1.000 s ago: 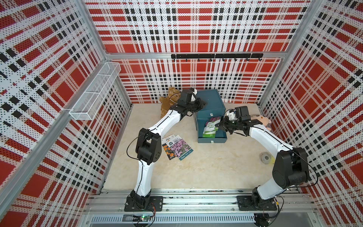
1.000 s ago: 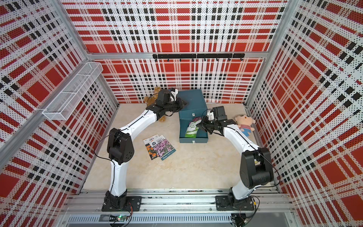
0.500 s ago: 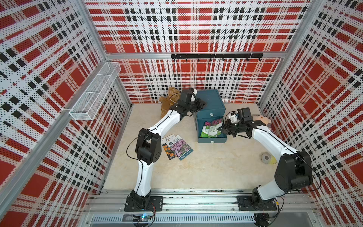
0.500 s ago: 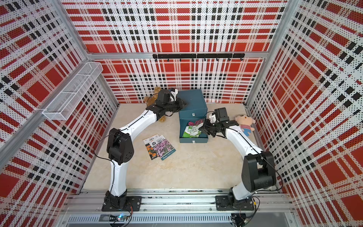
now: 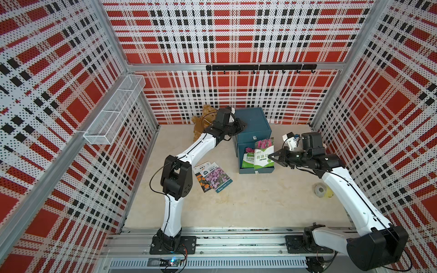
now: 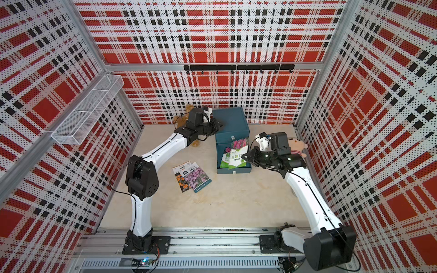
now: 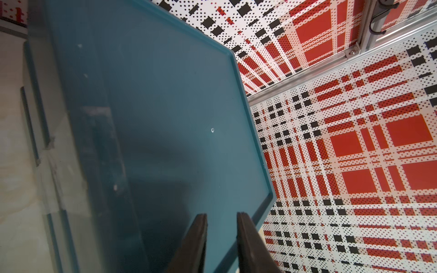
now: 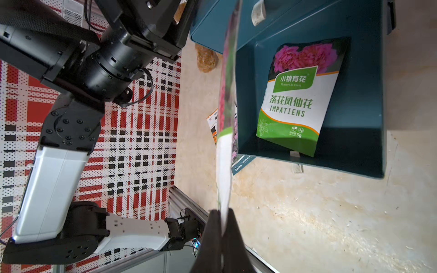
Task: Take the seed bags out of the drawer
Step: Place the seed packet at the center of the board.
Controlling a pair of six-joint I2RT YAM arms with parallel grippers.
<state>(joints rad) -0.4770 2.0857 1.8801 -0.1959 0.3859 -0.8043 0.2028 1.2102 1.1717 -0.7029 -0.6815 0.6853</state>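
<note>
Right wrist view shows the right gripper pinching one seed bag, an impatiens bag in the drawer; two bags lie on the table, left gripper jaws slightly apart.

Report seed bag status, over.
Right end effector shut on a seed bag over the drawer. Left end effector open over cabinet. One bag inside, two bags on table. Nothing blocking.

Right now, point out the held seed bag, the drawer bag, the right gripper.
held seed bag [image 5: 261, 153]: in a top view, white label.
drawer bag [image 8: 296, 99]: right wrist view, label middle.
right gripper [image 8: 221, 212]: right wrist view, between fingertips.
</note>
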